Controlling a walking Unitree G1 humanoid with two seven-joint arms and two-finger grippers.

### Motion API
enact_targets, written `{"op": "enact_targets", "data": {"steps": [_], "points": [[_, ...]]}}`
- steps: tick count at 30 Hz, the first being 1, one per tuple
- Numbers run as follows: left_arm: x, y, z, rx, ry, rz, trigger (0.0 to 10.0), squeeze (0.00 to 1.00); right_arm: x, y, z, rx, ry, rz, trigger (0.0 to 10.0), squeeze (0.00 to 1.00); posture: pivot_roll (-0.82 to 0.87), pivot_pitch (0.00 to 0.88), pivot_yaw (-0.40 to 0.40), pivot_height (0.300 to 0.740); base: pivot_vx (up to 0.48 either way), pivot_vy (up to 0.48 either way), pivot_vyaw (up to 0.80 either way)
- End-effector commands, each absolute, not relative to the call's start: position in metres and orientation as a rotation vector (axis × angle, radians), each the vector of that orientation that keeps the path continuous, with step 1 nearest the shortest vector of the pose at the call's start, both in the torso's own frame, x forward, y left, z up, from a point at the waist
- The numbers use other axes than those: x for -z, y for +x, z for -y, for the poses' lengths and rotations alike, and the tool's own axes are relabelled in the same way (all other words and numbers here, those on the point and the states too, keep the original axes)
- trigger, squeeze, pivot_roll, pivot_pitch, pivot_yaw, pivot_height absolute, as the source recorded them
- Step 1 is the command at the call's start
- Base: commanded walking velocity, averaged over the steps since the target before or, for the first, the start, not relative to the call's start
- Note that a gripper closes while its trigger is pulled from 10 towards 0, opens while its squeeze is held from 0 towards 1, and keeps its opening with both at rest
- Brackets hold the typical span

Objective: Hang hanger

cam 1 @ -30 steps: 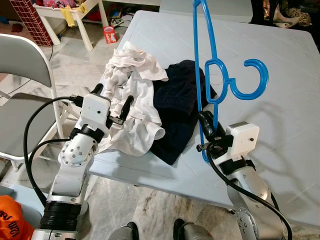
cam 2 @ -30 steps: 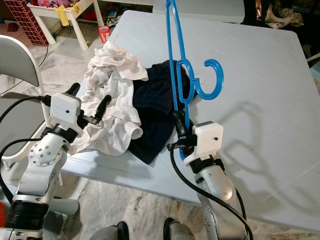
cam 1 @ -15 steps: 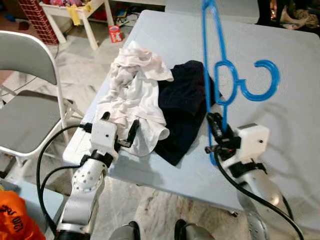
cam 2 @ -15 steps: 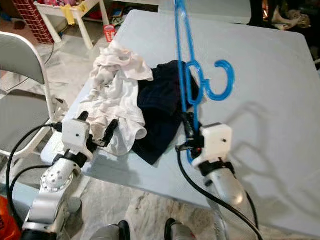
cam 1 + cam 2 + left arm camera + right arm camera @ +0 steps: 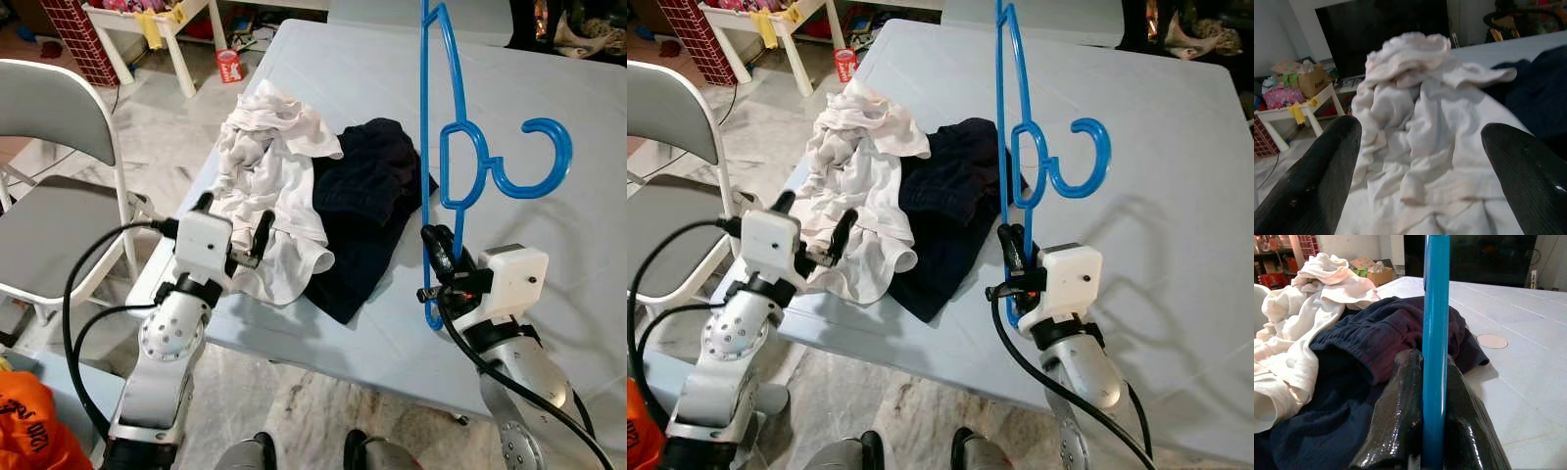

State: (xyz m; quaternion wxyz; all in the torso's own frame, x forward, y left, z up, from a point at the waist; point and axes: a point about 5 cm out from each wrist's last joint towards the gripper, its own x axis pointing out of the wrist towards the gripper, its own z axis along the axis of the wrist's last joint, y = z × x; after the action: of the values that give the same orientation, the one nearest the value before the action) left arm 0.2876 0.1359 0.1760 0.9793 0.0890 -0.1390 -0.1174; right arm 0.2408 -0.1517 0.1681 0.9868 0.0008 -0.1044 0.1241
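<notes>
The pale blue table (image 5: 588, 196) fills the middle of the scene, with a grey folding chair (image 5: 49, 196) off to its left. On the table's near left part lies a crumpled white garment (image 5: 269, 191), and touching it on the right, a dark navy garment (image 5: 367, 211).

The blue hanger (image 5: 441, 166) stands upright above the table's near edge, its hook pointing right, held by the right gripper (image 5: 436, 262), whose fingers are clamped together on the lower part of the frame. The left gripper (image 5: 230, 220) hovers with fingers apart at the near edge of the white garment, holding nothing.

The main risk, as I judge it, is the hanger pivoting or slipping in that narrow pinch (it is held low, with most of its length above the fingers). A quick swing could tip it, or snag it on the navy garment just beside it.
</notes>
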Motion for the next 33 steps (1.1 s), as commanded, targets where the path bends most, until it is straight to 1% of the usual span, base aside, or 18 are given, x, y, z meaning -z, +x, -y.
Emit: {"op": "enact_targets", "data": {"steps": [1, 15, 33], "points": [[-0.177, 0.286, -0.135, 0.231, 0.186, 0.276, 10.0, 0.0, -0.168, 0.238, 0.155, -0.227, 0.008, 0.201, 10.0, 0.0, -0.05, 0.205, 0.053, 0.74, 0.0, 0.0, 0.0], [-0.169, 0.287, -0.131, 0.216, 0.207, 0.232, 10.0, 0.0, -0.172, 0.243, 0.149, -0.224, 0.027, 0.204, 10.0, 0.0, -0.05, 0.206, 0.055, 0.74, 0.0, 0.0, 0.0], [-0.173, 0.29, -0.13, 0.202, 0.205, 0.238, 10.0, 0.0, -0.179, 0.247, 0.146, -0.226, 0.028, 0.233, 10.0, 0.0, -0.05, 0.205, 0.056, 0.74, -0.27, 0.0, 0.0]]}}
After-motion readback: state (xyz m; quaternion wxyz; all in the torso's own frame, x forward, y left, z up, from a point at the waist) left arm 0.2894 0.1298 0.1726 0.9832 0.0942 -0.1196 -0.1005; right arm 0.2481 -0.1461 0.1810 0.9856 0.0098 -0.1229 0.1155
